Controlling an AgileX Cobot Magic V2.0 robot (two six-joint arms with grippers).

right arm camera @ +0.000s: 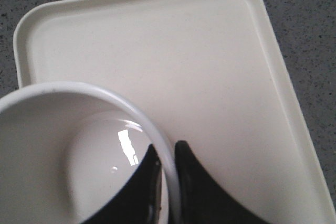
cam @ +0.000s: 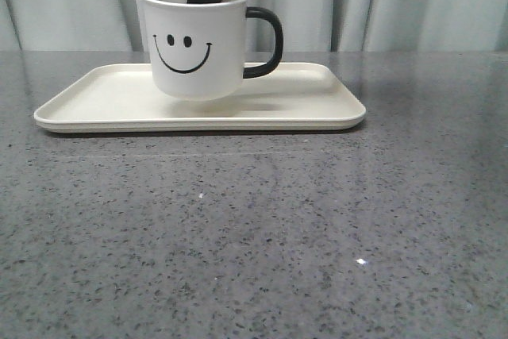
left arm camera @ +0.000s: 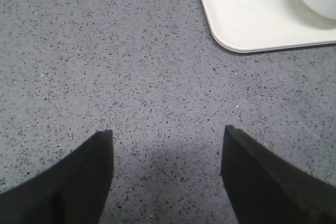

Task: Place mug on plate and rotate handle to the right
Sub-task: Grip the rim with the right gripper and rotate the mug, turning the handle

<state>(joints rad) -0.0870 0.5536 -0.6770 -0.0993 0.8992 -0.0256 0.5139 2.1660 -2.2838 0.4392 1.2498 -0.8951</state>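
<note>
Front view: right claw point(right arm camera: 167, 169) pinching mug point(cam: 194, 41) rim over plate point(cam: 103, 101); left claw point(left arm camera: 165, 174) wide.

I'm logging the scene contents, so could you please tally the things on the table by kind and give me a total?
Mugs: 1, the white mug with a smiley face and black handle, gripped at its rim by the right gripper.
Trays: 1, the cream plate under the mug.
Total: 2 things.
</note>
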